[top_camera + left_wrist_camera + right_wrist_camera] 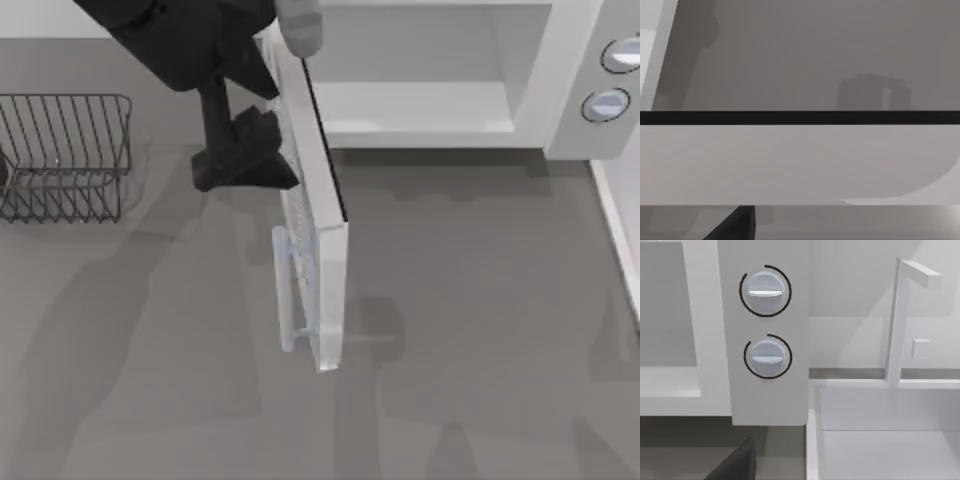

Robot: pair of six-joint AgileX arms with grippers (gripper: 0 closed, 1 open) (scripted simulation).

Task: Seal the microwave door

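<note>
Door-side entry first: the microwave door (318, 255), a white panel with a mesh window, stands wide open, swung out roughly square to the oven front and hinged at the left edge of the cavity. It reaches toward the near side of the table, handle side facing left. In the left wrist view its edge runs across as a pale band (790, 165) under a dark seam.

Microwave body (560, 70): white, at the far side, cavity open and bare inside; likely waiting only for the door to swing right and shut.

Table (480, 380): grey.

Left arm: black, reaching in from the far left. Its gripper (243, 155) sits just beside the door's outer face, near the hinge end, apparently placed to push the panel round. Whether its fingers are open or closed cannot be told.

Wire basket (65, 155): dark, at the left edge, well apart from the door.

Handle (285, 290): pale vertical bar on the door's outer face, near its free end, untouched.

Two round knobs (765, 290), one above the other, on the right panel of the body.

Right arm: parked near the knob panel; pincer state cannot be told.
</note>
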